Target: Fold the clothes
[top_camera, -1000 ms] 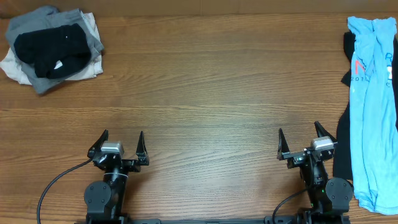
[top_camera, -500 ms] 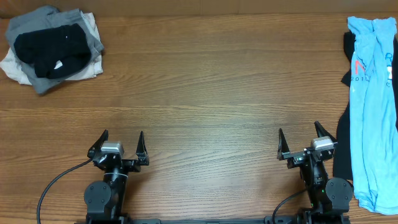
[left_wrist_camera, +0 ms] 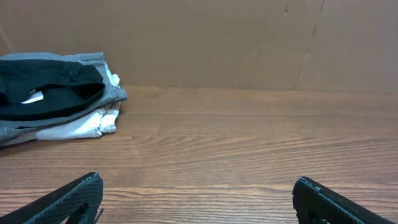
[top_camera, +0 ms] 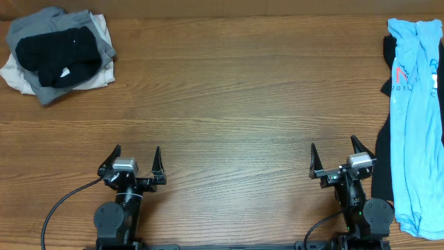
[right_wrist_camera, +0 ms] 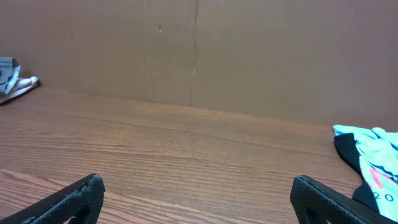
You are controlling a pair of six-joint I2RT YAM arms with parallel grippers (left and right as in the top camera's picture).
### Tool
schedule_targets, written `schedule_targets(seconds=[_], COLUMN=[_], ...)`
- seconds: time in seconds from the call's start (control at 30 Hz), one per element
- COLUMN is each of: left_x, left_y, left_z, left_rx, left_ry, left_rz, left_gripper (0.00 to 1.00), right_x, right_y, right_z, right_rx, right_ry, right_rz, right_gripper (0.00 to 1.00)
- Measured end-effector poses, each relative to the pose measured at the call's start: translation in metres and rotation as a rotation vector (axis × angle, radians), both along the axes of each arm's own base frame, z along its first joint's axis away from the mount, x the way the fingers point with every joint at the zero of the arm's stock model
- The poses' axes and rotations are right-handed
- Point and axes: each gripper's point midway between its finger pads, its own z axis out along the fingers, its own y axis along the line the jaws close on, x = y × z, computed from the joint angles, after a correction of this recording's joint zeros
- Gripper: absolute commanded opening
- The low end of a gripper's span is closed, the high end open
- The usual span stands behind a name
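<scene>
Overhead: left gripper (top_camera: 137,149) and right gripper (top_camera: 333,143) gape wide, empty, near side; sky-blue T-shirt (top_camera: 416,125) lies crumpled over black garment (top_camera: 383,160), far right; folded pile (top_camera: 59,52) far left. Left wrist: pile ahead-left. Right wrist: T-shirt right, apparently untouched; its folding remains.

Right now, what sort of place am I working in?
Probably a test bench for folding laundry, not a home: a wooden table, a plain brown board wall behind it, a folded pile and a blue T-shirt.
</scene>
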Motion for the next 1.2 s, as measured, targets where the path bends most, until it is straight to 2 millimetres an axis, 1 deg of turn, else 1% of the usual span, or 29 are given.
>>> schedule_targets(seconds=[0.5,0.53,0.6,0.63,0.67,0.7,0.8,0.83,1.0,1.1,1.2], left_x=[0.0,0.0,0.0,0.0,0.0,0.0,0.0,0.0,0.0,0.0,0.0], left_y=[0.0,0.0,0.0,0.0,0.0,0.0,0.0,0.0,0.0,0.0,0.0], left_z=[0.0,0.0,0.0,0.0,0.0,0.0,0.0,0.0,0.0,0.0,0.0], left_rx=[0.0,0.0,0.0,0.0,0.0,0.0,0.0,0.0,0.0,0.0,0.0], left_ry=[0.0,0.0,0.0,0.0,0.0,0.0,0.0,0.0,0.0,0.0,0.0], left_rz=[0.0,0.0,0.0,0.0,0.0,0.0,0.0,0.0,0.0,0.0,0.0], left_gripper=[1.0,1.0,1.0,1.0,1.0,1.0,1.0,1.0,1.0,1.0,1.0], right_x=[0.0,-0.001,-0.004,-0.007,-0.013,-0.015,-0.029,-0.032,-0.052,-0.059,-0.061], right_y=[0.001,0.004,0.016,0.024,0.041,0.044,0.066,0.07,0.085,0.089,0.089], right_z=[0.001,0.003,0.014,0.016,0.02,0.02,0.032,0.036,0.067,0.075,0.08], right_rx=[0.0,0.005,0.026,0.041,0.064,0.066,0.073,0.07,0.018,0.024,0.063], right_ry=[-0.002,-0.012,-0.05,-0.056,-0.062,-0.063,-0.104,-0.119,-0.269,-0.302,-0.303], right_rz=[0.005,0.023,0.097,0.147,0.25,0.269,0.424,0.452,0.569,0.605,0.61], right_gripper=[1.0,1.0,1.0,1.0,1.0,1.0,1.0,1.0,1.0,1.0,1.0])
